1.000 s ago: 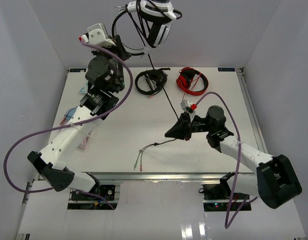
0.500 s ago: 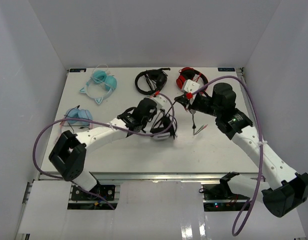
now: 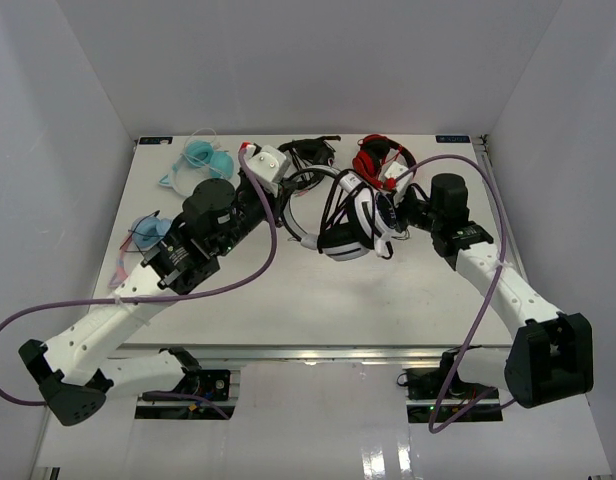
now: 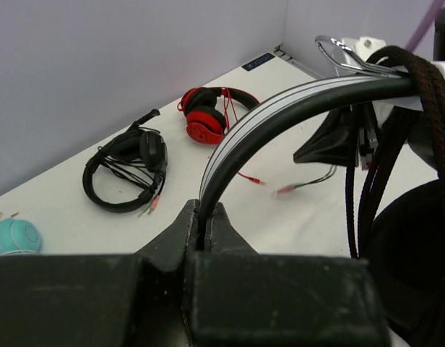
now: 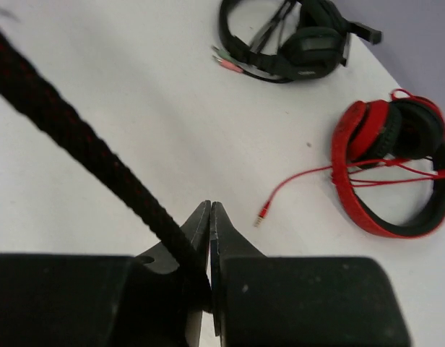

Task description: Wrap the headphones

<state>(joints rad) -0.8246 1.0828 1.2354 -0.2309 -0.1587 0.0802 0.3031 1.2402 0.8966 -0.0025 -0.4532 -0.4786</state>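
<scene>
Clamped tight in the left gripper point(image 4: 206, 224): the black headband point(image 4: 280, 116) of the headphones point(image 3: 353, 215), at mid-table between both arms. Pinched shut in the right gripper point(image 5: 209, 217) — the braided cable point(image 5: 78, 137), cut off at the frame's upper left. Open table point(image 3: 288, 290) toward the near edge; black headphones point(image 3: 313, 150) and red headphones point(image 3: 378, 155) close behind, by the far edge. Earcups half masked by cable loops — lifted or resting, hard to tell.

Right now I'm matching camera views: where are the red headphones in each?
Top: red headphones at far edge, right of centre.
Left wrist: red headphones upper middle.
Right wrist: red headphones at right edge.
Shared landmark: black headphones, beside them in every view.
</scene>
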